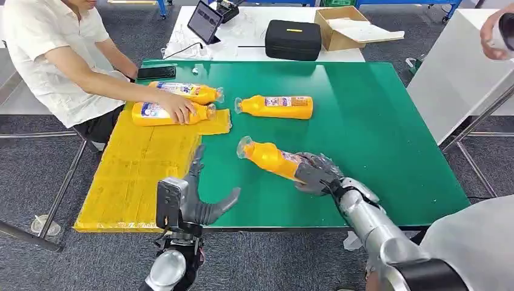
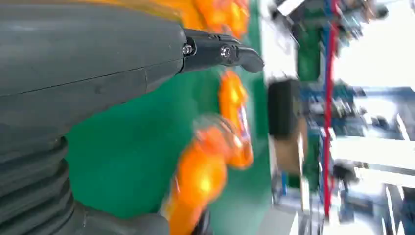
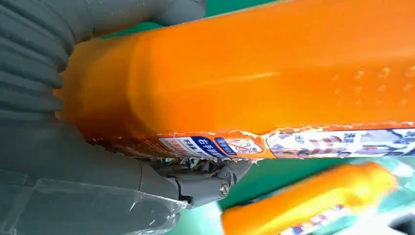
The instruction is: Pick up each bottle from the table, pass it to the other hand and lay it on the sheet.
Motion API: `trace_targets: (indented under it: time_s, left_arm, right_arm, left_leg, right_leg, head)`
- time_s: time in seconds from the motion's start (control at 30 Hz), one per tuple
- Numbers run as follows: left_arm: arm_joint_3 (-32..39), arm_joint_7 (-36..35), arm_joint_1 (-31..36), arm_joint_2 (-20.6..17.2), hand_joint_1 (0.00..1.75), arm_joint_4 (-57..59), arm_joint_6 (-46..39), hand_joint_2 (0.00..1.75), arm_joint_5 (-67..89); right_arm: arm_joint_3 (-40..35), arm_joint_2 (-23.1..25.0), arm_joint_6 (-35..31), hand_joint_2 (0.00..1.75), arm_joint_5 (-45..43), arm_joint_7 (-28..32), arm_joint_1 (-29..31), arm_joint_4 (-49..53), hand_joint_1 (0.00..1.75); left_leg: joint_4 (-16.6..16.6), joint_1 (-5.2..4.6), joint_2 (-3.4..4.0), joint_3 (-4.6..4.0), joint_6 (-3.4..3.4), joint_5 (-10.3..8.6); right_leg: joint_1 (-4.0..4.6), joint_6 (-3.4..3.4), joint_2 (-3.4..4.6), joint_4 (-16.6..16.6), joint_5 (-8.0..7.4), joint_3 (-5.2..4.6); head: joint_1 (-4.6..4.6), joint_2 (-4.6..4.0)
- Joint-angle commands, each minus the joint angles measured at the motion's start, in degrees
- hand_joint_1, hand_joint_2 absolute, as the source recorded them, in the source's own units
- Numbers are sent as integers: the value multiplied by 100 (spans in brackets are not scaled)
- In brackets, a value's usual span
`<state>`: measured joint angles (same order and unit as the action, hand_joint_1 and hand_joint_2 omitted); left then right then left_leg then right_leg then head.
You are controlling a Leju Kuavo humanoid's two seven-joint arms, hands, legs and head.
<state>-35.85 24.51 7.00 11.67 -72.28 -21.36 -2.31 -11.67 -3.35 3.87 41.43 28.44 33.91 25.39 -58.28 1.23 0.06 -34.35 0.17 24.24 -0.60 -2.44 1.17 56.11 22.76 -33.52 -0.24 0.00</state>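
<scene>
My right hand (image 1: 315, 173) grips the base of an orange bottle (image 1: 271, 159), its clear cap pointing toward the yellow sheet (image 1: 139, 176); the same bottle (image 3: 254, 73) is wrapped by the right hand (image 3: 58, 161) in the right wrist view. My left hand (image 1: 197, 200) is open near the table's front edge, fingers spread toward that bottle (image 2: 200, 176), and the left hand (image 2: 98, 58) holds nothing. Another orange bottle (image 1: 276, 107) lies on the green table (image 1: 376, 127). Two bottles (image 1: 185, 91) (image 1: 151, 114) lie at the sheet's far end.
A person sits at the left, a hand (image 1: 179, 109) on the nearer bottle on the sheet. A black phone (image 1: 156, 73) lies at the table's far left corner. A white table behind carries a black case (image 1: 293, 39), a tablet (image 1: 204, 22) and a cardboard box (image 1: 345, 27).
</scene>
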Motion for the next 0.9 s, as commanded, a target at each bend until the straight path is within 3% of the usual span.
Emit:
trace_targets:
  time_s: [0.03, 0.2, 0.33, 0.5, 0.9]
  left_arm:
    - [392, -26, -253, -85, 0, 1004, 591, 175, -1424]
    - [413, -28, -526, -260, 0, 690, 660, 175, -1879]
    - [298, -89, -509, -319, 0, 586, 854, 175, -2009]
    - [202, -9, -457, -346, 0, 271, 988, 175, -1803]
    - [390, -131, -62, -251, 0, 138, 1220, 175, -1333]
  right_arm:
    - [-163, 372, -202, 175, -1526, 320, -1238, 1940, 175]
    - [-320, 537, -543, 175, -2509, -105, -1903, 3427, 175]
    - [-658, 532, -533, 175, -2646, -217, -2015, 3669, 175]
    - [-1102, 612, -458, 175, -2648, -273, -1975, 3556, 175]
    - [-1967, 1101, -212, 175, -2800, -91, -1669, 2737, 175]
  left_leg:
    - [24, 2, -7, -8, 2, -15]
    - [10, 2, 3, -50, -2, -8]
    - [7, 0, -23, -95, 0, -12]
    - [1, 2, -26, -148, 0, -14]
    - [1, 2, -14, -152, 0, -13]
  right_leg:
    - [5, 13, -17, -22, -10, -6]
    - [4, 9, 2, -2, 1, -47]
    - [2, 9, -18, 6, 9, -83]
    - [2, 4, -25, 9, 7, -130]
    - [2, 9, -17, 11, 6, -139]
  head:
    - [2, 0]
    - [-2, 0]
    - [0, 0]
    - [0, 0]
    - [2, 0]
